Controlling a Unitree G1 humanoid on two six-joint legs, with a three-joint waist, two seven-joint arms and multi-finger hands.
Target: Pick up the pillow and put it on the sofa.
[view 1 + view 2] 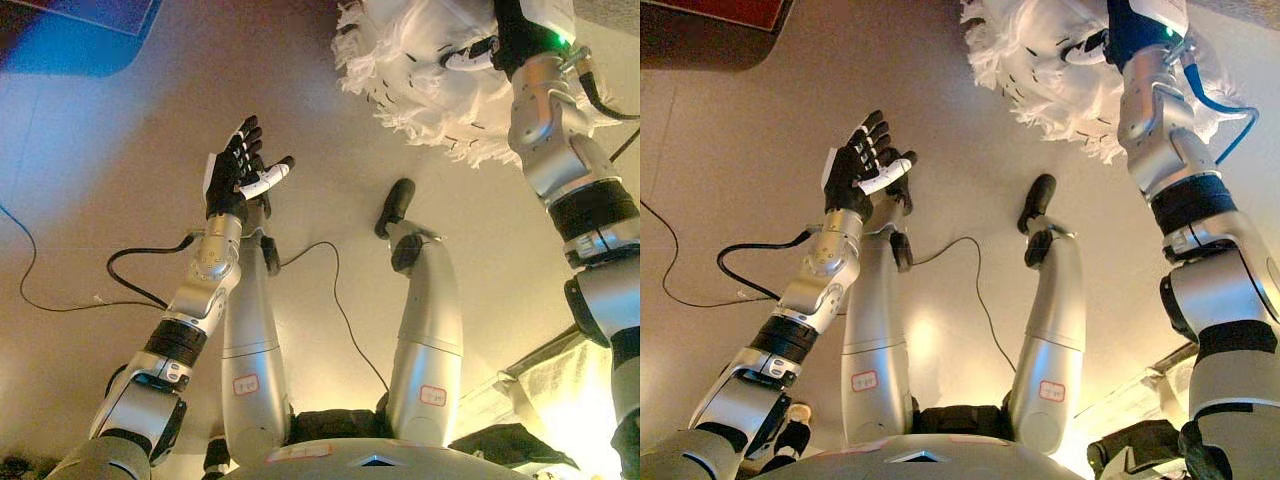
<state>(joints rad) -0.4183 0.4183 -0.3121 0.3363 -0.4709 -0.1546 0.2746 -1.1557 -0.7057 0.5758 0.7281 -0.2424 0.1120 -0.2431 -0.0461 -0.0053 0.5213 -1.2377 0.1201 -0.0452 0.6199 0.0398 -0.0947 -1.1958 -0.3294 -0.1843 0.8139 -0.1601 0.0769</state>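
Note:
The pillow (420, 70) is white and shaggy with a fringed edge and shows at the top right of both eye views (1040, 70). My right hand (495, 45) reaches into it from the right. One white-tipped finger curls over the fur and the other fingers are sunk in it. My left hand (238, 170) is raised over the floor at centre left, well apart from the pillow. Its fingers are spread, its palm faces inward and it is empty. It also shows in the right eye view (862, 160).
A dark piece of furniture stands at the top left corner on the beige floor (100, 200). A pale fabric-covered edge (560, 390) shows at the lower right beside my right arm.

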